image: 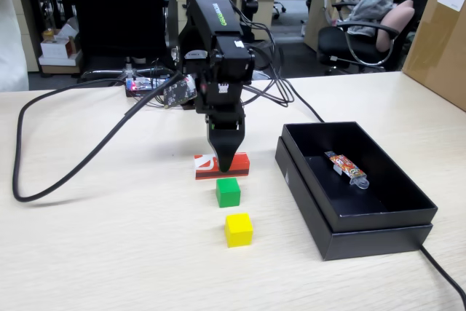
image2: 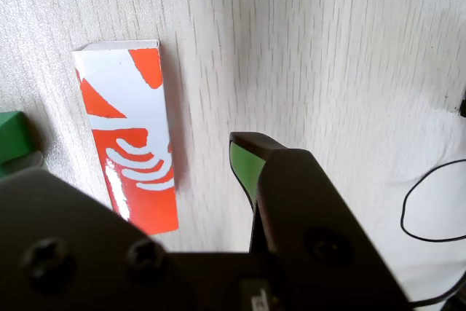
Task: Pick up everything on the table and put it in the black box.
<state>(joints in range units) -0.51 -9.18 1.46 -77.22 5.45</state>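
Places are given from the red block [image: 220, 166], as the fixed view showed them. Nearest the camera, a yellow cube [image: 238, 229] stood on the bench [image: 109, 253]; a green cube [image: 228, 191] sat between it and the red block, just in front of the block. The three formed a short row running away from the camera. The red block lay flat, its long axis across that row, left to right.

The fingers [image: 226, 166] were lowered over the block's middle, one to its front side and one to its back, the tip at or just above the bench. In the wrist view the block [image2: 131, 136] was seen to one side of the green-padded finger [image2: 244, 165], its long axis running along the finger, between the two open fingers. Only one fingertip was shown clearly, but the fingers were apart; nothing was seen held.

To the right of the block, well apart, the black box [image: 313, 194] rested, with a small wrapped packet [image: 346, 169] inside.
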